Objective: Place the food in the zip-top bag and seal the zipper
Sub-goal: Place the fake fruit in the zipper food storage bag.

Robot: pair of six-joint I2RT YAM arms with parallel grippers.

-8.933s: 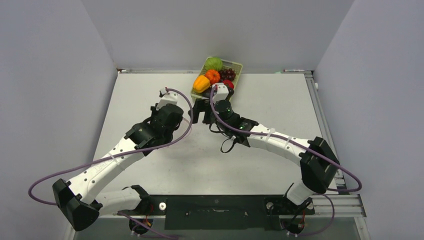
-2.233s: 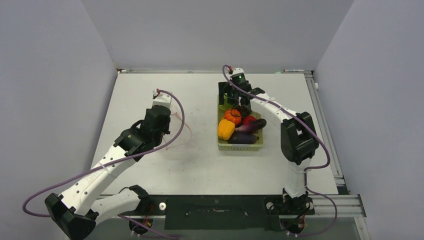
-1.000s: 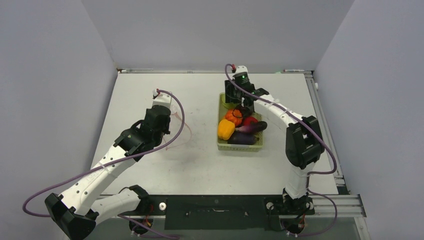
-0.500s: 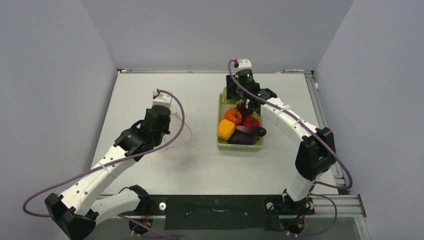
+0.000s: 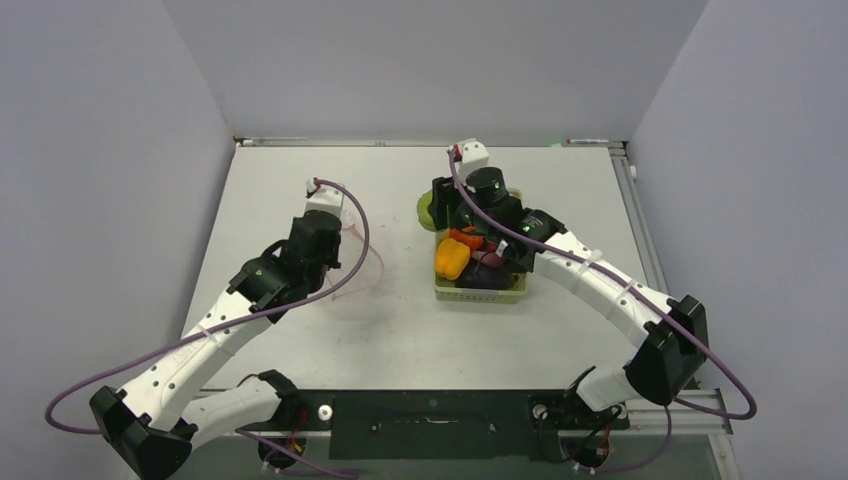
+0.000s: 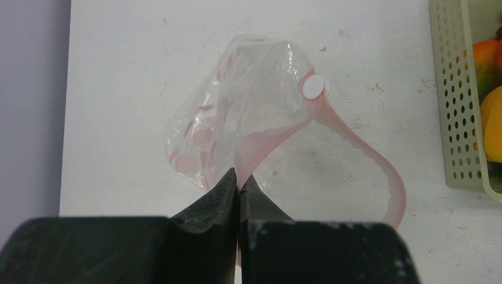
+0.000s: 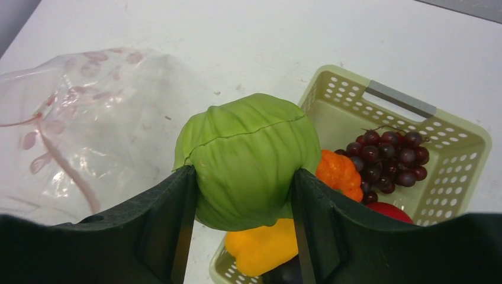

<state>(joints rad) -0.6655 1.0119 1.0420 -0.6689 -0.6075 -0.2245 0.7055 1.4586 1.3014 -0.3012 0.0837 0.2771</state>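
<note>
- The right gripper has its two black fingers spread partway and clamped against both sides of a green cabbage, held clear of the white table.
- In the top view the cabbage hangs at the far left corner of the pale green slatted basket, on the side facing the bag.
- Inside the basket lie a yellow pepper, an orange pumpkin-like piece, dark purple grapes and a red piece; a dark purple eggplant shows at the near end in the top view.
- The left gripper is fully closed, its fingertips pinching the pink zipper at the mouth of the zip-top bag.
- The clear, pink-dotted bag billows up from the table left of the basket and apart from it, with the zipper looping open to the right and a white slider tab at its far end.
- No food can be seen inside the bag.
</note>
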